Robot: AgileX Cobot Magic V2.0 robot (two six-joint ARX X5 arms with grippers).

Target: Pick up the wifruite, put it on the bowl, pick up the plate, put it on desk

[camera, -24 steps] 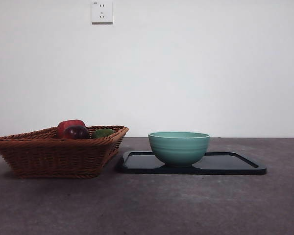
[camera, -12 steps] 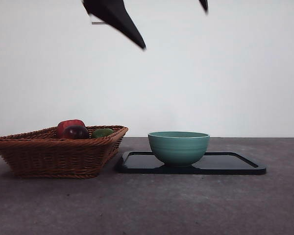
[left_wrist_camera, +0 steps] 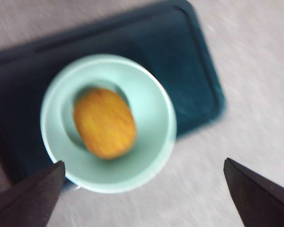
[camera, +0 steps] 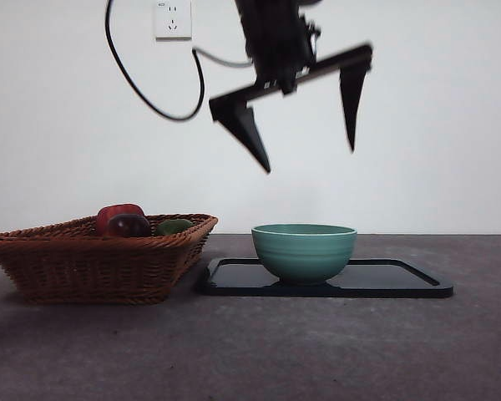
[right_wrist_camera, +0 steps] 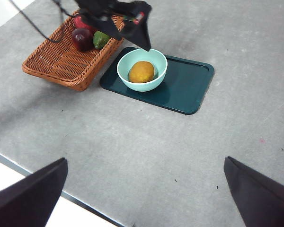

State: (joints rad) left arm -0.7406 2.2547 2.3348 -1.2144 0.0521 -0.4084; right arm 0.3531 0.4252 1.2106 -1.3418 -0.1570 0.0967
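On the grey desk [camera: 317, 351], the orange wifruite [right_wrist_camera: 141, 72] is lying inside the bowl [camera: 304, 251] on the tray [camera: 401, 280]. The left gripper [camera: 305, 138] is hanging above it, jaws apart and empty. The right gripper [right_wrist_camera: 146, 189] is waiting high, jaws spread.

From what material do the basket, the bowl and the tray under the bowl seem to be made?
The basket looks like woven wicker or rattan: brown strands in a visible weave, matte. The bowl appears to be glazed ceramic: smooth mint-green wall with faint horizontal ribs and a soft sheen. The tray seems to be plastic or lacquered wood, which one I cannot tell: dark, smooth and slightly reflective.
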